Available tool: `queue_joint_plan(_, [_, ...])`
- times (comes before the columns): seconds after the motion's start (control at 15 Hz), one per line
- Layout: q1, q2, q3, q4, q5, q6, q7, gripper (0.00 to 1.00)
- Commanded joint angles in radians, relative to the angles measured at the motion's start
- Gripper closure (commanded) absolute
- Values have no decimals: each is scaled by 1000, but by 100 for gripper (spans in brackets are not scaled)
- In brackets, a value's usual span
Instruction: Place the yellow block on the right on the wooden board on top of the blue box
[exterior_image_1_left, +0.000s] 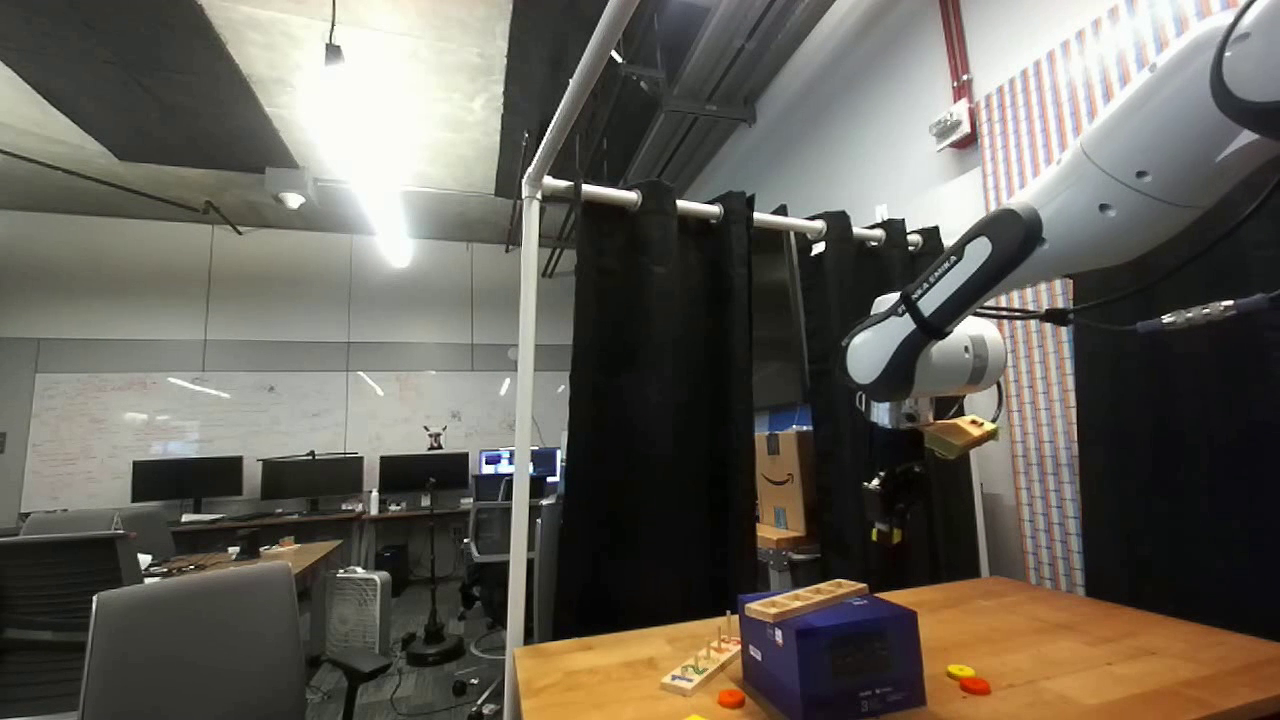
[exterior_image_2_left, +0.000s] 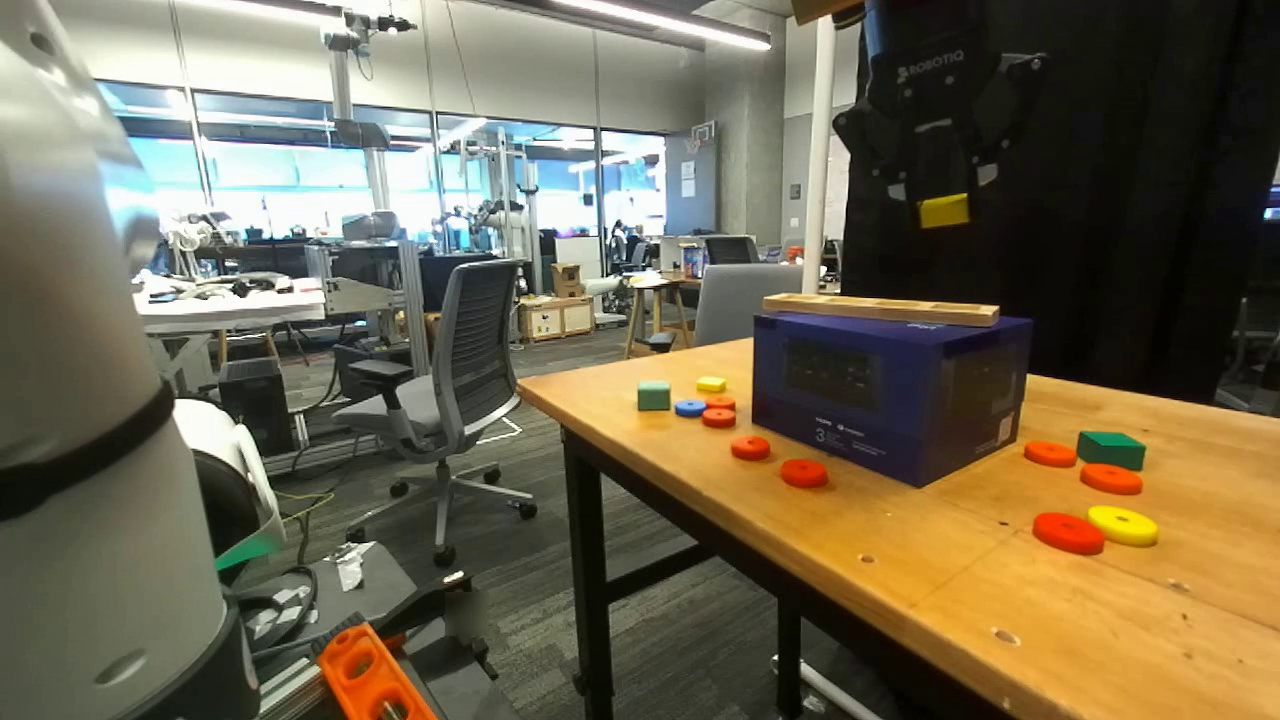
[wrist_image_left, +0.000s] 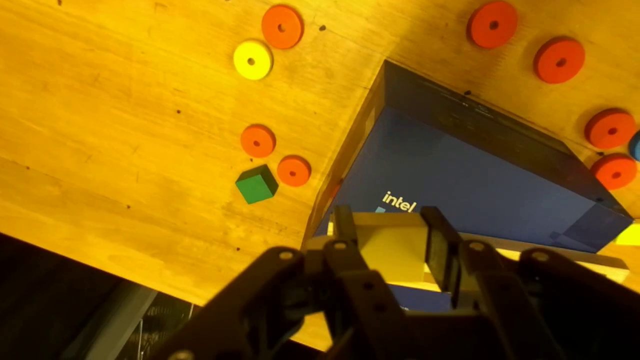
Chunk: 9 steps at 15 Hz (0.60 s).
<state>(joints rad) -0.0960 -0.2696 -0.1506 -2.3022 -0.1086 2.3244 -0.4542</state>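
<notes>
The yellow block (exterior_image_2_left: 944, 211) is held between the fingertips of my gripper (exterior_image_2_left: 942, 187), high above the blue box (exterior_image_2_left: 840, 385) and apart from it. The block also shows in the wrist view (wrist_image_left: 392, 247) between both finger pads, and in an exterior view (exterior_image_1_left: 886, 535). The wooden board (exterior_image_2_left: 880, 309) is a pale tan slab with shallow compartments, lying flat on top of the blue box along one edge. In the wrist view the block and fingers hide part of the board (wrist_image_left: 600, 265). The box's top (wrist_image_left: 440, 175) shows an intel label.
Orange-red rings (exterior_image_2_left: 805, 473), a yellow ring (exterior_image_2_left: 1122, 525) and green blocks (exterior_image_2_left: 1110, 450) lie on the table around the box. Another small yellow block (exterior_image_2_left: 711, 384) lies beyond a blue ring (exterior_image_2_left: 690, 408). A pegged wooden strip (exterior_image_1_left: 700, 668) lies beside the box.
</notes>
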Motion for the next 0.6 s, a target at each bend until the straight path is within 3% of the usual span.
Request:
queue_joint_plan(0.0, [24,41,-7,62,26,-10,-10,86])
queue_joint_plan(0.53, [35,138,2,148,47,-19,-16,86])
